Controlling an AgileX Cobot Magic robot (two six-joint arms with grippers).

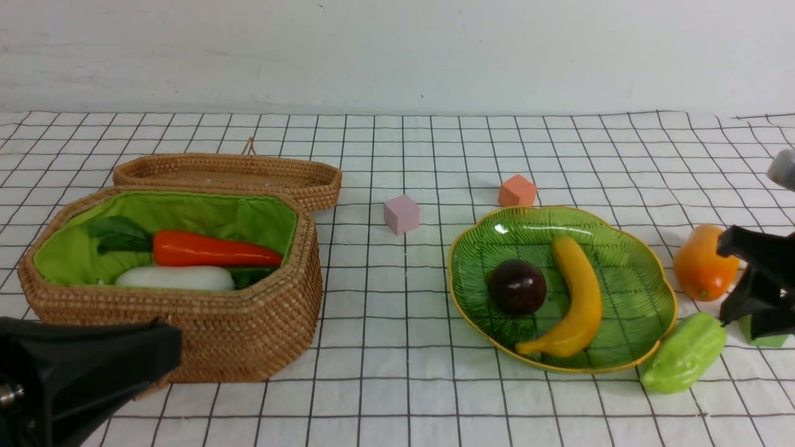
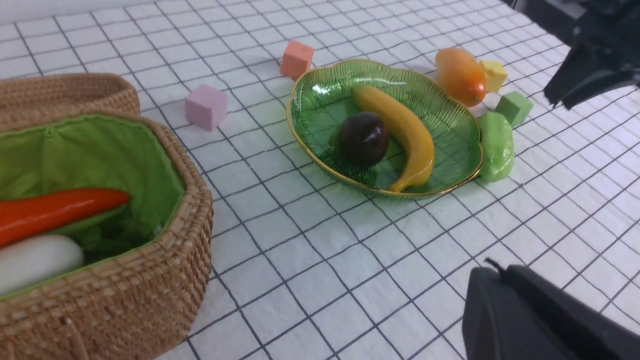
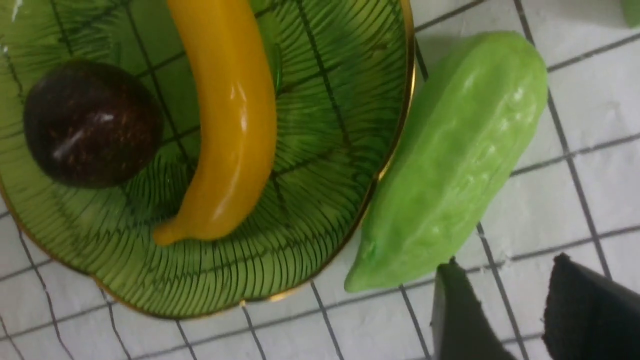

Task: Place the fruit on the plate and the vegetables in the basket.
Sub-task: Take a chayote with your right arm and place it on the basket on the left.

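- Four of six items are home, by our count: the carrot (image 1: 211, 249) and the radish (image 1: 177, 277) lie side by side in the basket (image 1: 248, 335), and the banana (image 1: 581, 298) and the mangosteen (image 1: 517, 287) sit on the plate (image 1: 627, 273).
- Two items are left on the bench (image 1: 397, 372). The mango (image 1: 699, 261) lies just off the plate's right side. The gourd (image 1: 683, 352) lies along the plate's near-right rim, close enough that we cannot say whether it touches.
- The mango has only a short trip, while the gourd must cross the whole bench to the basket on the left. We judge the task about two thirds done.
- The right gripper (image 3: 505, 265) hangs low at the right edge of the scene, near both leftovers. Its jaws are spread and hold nothing.
- In the right wrist view, the gourd's pointed end lies just beside the fingertips (image 3: 462, 305) and not between them. We read that as a line-up on the gourd, but the mango is as near, so we cannot be sure.
- The left gripper (image 1: 155, 347) hangs high at the near-left corner, in front of the basket's wall. Its jaws are pressed together, and we see nothing held in them.
- It is well apart from both remaining items and looks parked.
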